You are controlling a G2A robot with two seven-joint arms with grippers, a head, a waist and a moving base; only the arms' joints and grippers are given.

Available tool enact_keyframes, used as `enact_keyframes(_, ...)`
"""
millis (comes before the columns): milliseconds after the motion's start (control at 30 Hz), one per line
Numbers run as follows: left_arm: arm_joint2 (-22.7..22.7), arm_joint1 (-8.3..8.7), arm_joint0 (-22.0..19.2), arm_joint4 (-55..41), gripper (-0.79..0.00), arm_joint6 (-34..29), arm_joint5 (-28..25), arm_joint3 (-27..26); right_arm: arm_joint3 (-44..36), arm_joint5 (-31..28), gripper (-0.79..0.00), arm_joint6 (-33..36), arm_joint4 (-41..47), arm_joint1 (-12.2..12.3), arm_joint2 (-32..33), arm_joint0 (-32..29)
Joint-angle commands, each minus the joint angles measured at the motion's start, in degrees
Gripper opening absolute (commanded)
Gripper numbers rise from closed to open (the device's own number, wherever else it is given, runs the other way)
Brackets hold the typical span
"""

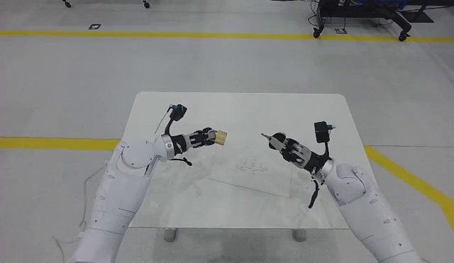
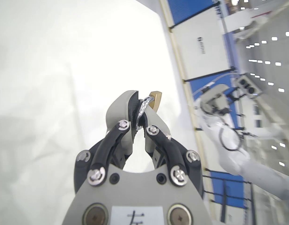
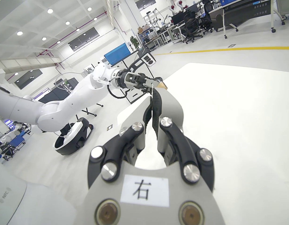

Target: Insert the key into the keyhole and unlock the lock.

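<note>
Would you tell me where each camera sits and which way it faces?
Top view: above the arms, looking down at the table; both arms show.
Left wrist view: on the left wrist, looking along the left gripper, shut on the padlock.
Right wrist view: on the right wrist, looking along the right gripper, holding the key, toward the left arm.
Shared: the padlock, in all three.

Our right tool [image 3: 155, 93], pinched closed, faces the lock [image 3: 163, 85] over the counter [image 3: 228, 108].
We see the tool's pads pressed flat together, with a thin silver sliver of the key [image 3: 153, 85] showing at their tips. At the tool's twelve o'clock, close beyond those tips, the left tool [image 3: 152, 82] grips the brass lock, which points back toward us. The white counter lies under both tools.
</note>
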Motion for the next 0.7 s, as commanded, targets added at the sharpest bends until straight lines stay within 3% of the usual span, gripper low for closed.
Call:
enact_keyframes(0, 0.2, 0.0, -0.7, 0.5, -0.785, -0.1, 0.7, 0.8, 0.0, 0.2, -0.785, -0.1, -0.1, 0.0, -0.1, 0.0)
enact_keyframes(333, 0.8, -0.01, 0.1, -1.4, -0.785, -0.9, 0.8, 0.9, -0.1, 0.5, -0.785, -0.2, 0.0, 0.0, -0.1, 0.0)
enact_keyframes(433, 0.4, 0.22, 0.1, -5.1, -0.785, -4.5, 0.4, 0.1, -1.3, 2.2, -0.785, -1.9, 1.4, -0.4, -0.9, 0.0)
enact_keyframes(567, 1.0, 0.28, -1.1, -12.8, -0.785, -13.5, 5.3, 4.2, -0.8, 5.5, -0.785, -2.8, 3.5, -1.1, -3.2, 1.4)
enact_keyframes(667, 2.2, 0.04, -2.4, -16.4, -0.785, -16.7, 6.8, 6.5, 1.0, 9.0, -0.785, -2.7, 3.9, -1.9, -5.4, 3.8)
